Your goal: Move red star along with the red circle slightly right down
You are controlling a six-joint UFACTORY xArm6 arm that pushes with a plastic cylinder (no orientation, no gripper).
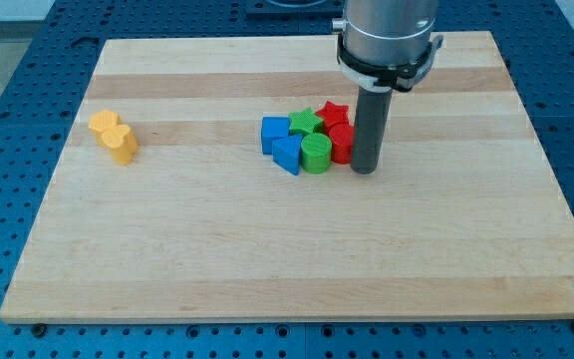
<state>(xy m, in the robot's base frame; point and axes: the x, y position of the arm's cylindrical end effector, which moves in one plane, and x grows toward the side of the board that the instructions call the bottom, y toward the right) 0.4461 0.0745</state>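
Camera view: my tip (364, 171) sits down on the wooden board (167, 259), touching or just beside the red circle (342, 145) on its view-right side. No claw on this rig, just a bare rod, so nothing is released or grasped. Red star (334, 113) sits just above the red circle, both at the view-right edge of a tight cluster w/ green star (306, 123), green cylinder (315, 155), blue cube (275, 133) and a blue wedge-like block (287, 154).

Risks, as I judge them:
- Tip is on the wrong side for a right-down push; any move toward view-left drives both reds deeper into the cluster.
- Getting round to their upper-left means passing close to the green star; could drag it along.
- 2 blocks pushed at 1 contact may split apart.

2 yellow blocks (115, 137) sit well apart at view-left, no concern.
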